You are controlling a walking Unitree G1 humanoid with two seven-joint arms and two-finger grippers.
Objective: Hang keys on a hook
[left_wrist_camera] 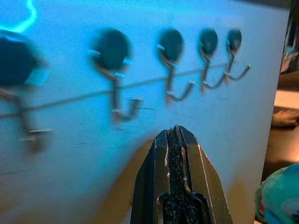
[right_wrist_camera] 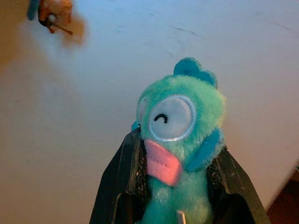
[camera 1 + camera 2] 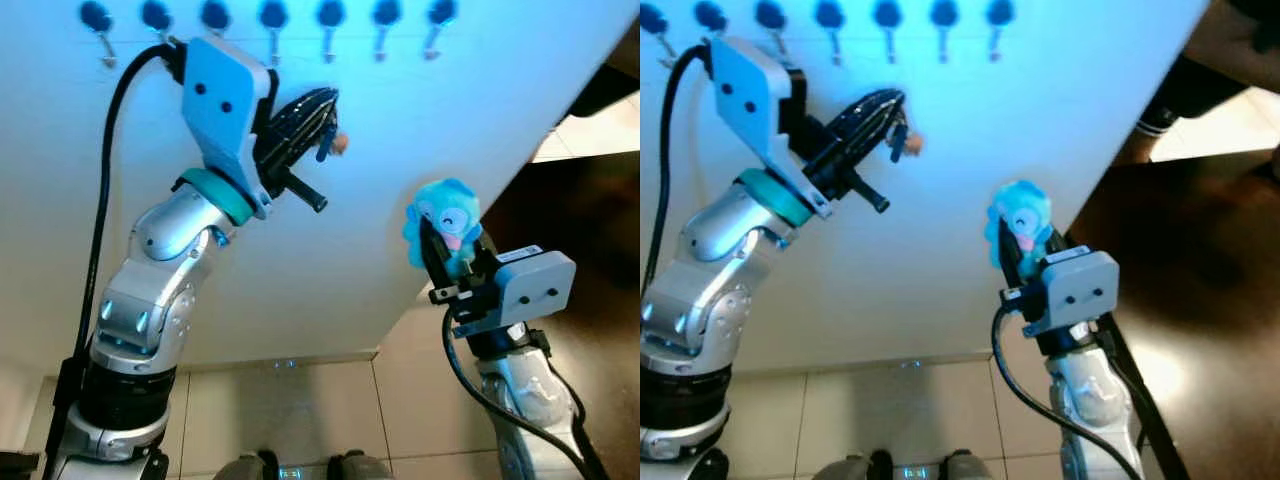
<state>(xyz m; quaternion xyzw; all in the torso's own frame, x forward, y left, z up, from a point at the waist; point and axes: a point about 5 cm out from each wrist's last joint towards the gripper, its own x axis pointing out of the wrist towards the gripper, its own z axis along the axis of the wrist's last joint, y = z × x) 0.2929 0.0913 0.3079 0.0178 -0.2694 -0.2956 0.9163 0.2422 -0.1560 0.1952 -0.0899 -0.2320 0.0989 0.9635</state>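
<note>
Blue plush keychain [image 3: 445, 222], pink beak, clamped between the right gripper [image 2: 180, 186] fingers, head poking above the tips, held up near the white wall [image 3: 480, 110] and well below the hook row [image 3: 272, 25]. Bare wall between plush and hooks; wall's right edge runs diagonally just beside the plush, dark table top beyond. Left gripper [image 1: 176, 140] fingers pressed together, a small blue and tan keychain held, raised just under the hooks, nearest one [image 1: 122, 100] right above its tips.
</note>
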